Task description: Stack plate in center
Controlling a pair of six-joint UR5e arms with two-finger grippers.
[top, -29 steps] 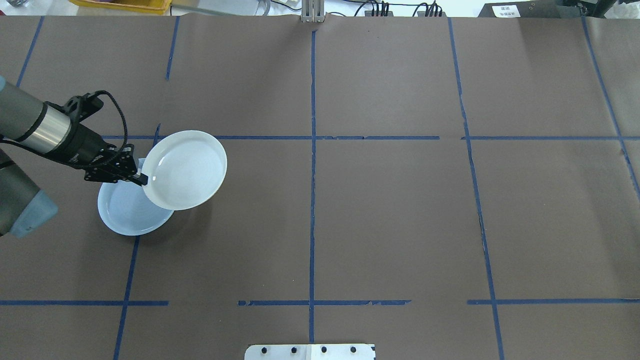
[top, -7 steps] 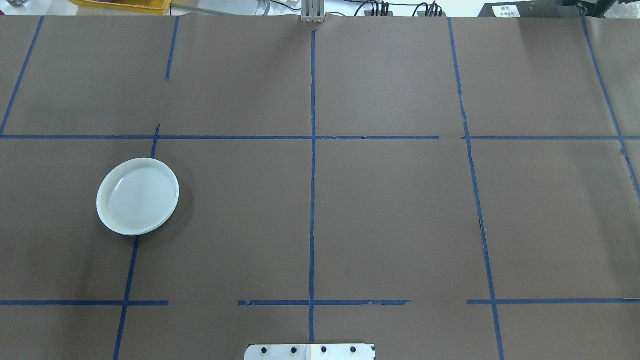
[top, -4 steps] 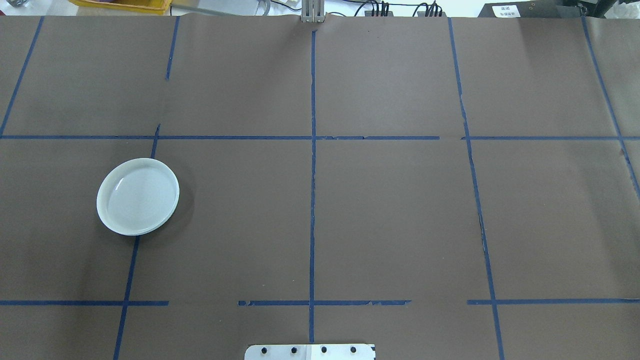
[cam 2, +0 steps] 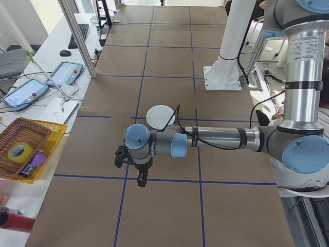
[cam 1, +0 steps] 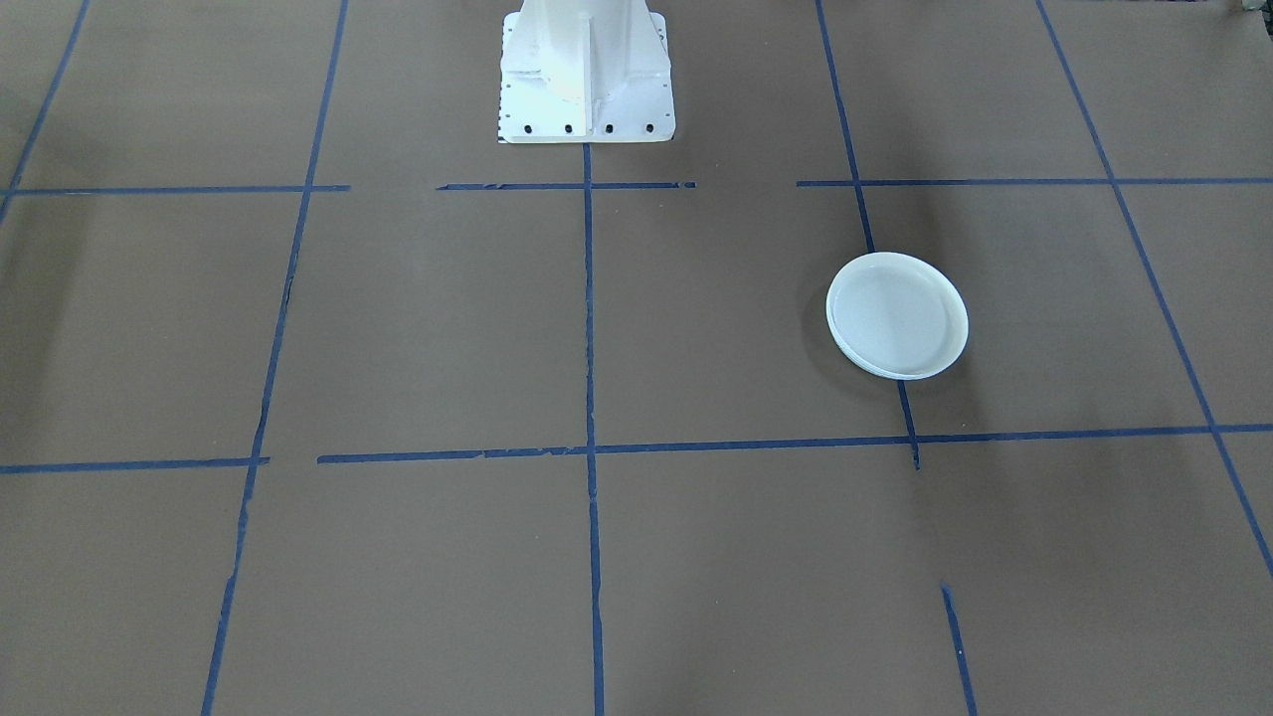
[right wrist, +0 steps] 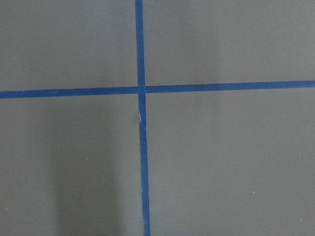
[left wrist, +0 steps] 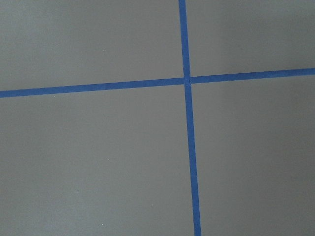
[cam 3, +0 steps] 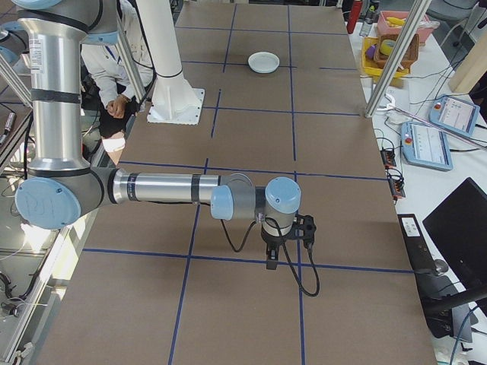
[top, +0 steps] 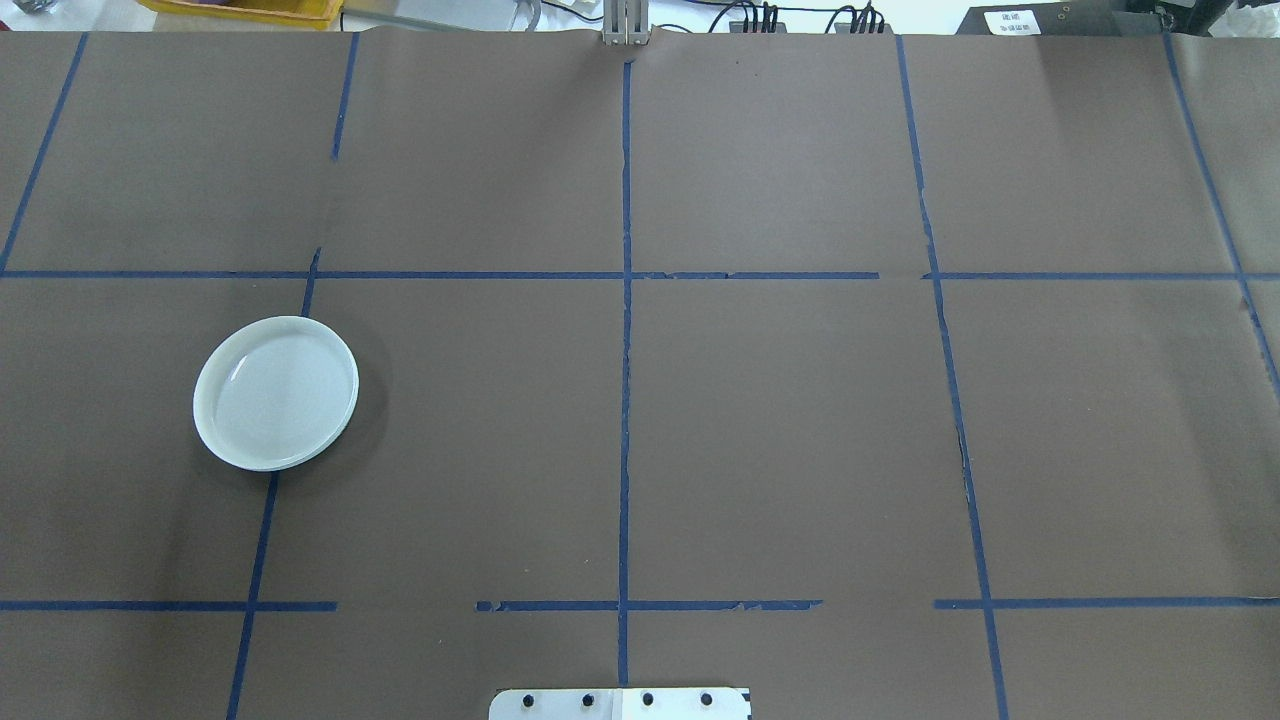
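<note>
A stack of plates [top: 275, 393] lies on the brown paper left of the middle in the overhead view, apart from both arms. Its top plate [cam 1: 897, 315] is pale blue-grey with a smooth plain inside, and the rim of another plate shows just under it. The stack also shows far off as plates [cam 2: 160, 116] and plates [cam 3: 263, 61] in the side views. My left gripper [cam 2: 140, 179] hangs over a tape crossing, well short of the stack. My right gripper [cam 3: 272, 261] hangs over another crossing at the far end. I cannot tell whether either is open or shut. Both wrist views show only paper and tape.
The robot's white pedestal [cam 1: 585, 70] stands at the table's middle edge. Blue tape lines [top: 625, 400] divide the brown paper into squares. A yellow basket [cam 2: 25, 149] and tablets sit on a side bench. A seated person [cam 3: 114, 68] is beside the pedestal.
Since 3.9 s ago the left gripper has let go of the tilted plate, which now lies flat on the ringed plate, and the arm has left the overhead view. Nothing moved in the last second.
</note>
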